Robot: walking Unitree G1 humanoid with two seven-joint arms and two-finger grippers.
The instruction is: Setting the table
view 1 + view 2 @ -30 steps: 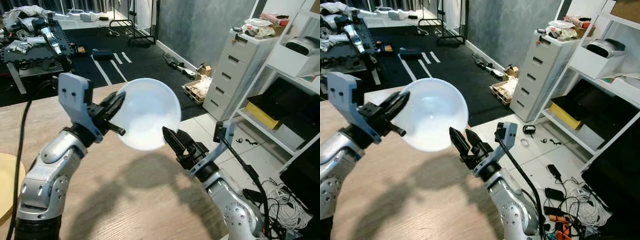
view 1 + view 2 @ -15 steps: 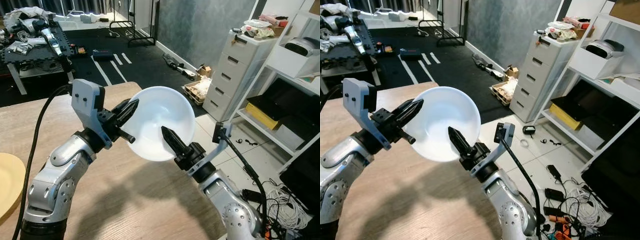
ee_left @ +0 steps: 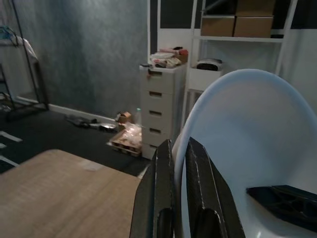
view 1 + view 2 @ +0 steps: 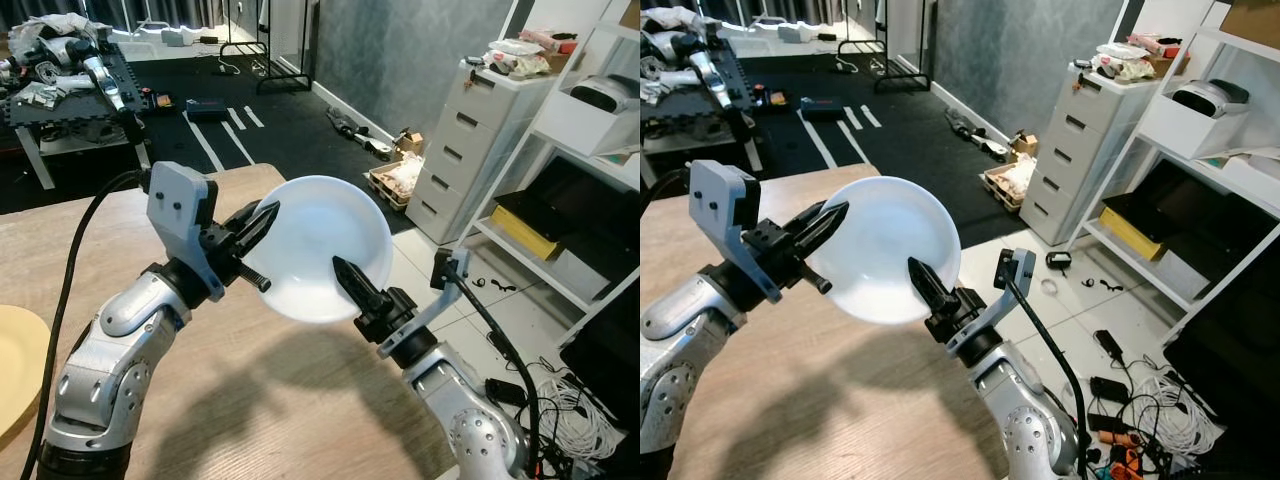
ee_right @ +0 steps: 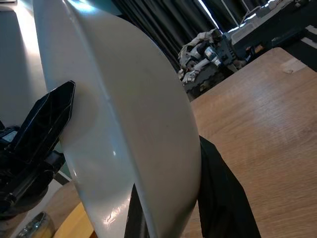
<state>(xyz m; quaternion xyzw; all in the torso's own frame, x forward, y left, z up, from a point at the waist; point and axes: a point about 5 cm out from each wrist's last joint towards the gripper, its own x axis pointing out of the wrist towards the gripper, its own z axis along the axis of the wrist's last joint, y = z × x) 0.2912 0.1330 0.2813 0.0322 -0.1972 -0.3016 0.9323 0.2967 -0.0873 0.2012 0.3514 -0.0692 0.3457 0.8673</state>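
The white bowl [image 4: 322, 247] hangs above the table [image 4: 290, 410], its thin rim pinched by the left gripper [image 4: 252, 228] and right gripper [image 4: 348, 280], seeming light, stiff, glossy and slippery.

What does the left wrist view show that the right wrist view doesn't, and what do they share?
Left wrist alone: the white drawer unit, shelving with cardboard boxes, and the bowl's hollow inside. Right wrist alone: the bowl's outer side, dark curtains and a cluttered bench. Shared: the white bowl, the wooden table, and both grippers, left gripper and right gripper, clamping the rim.
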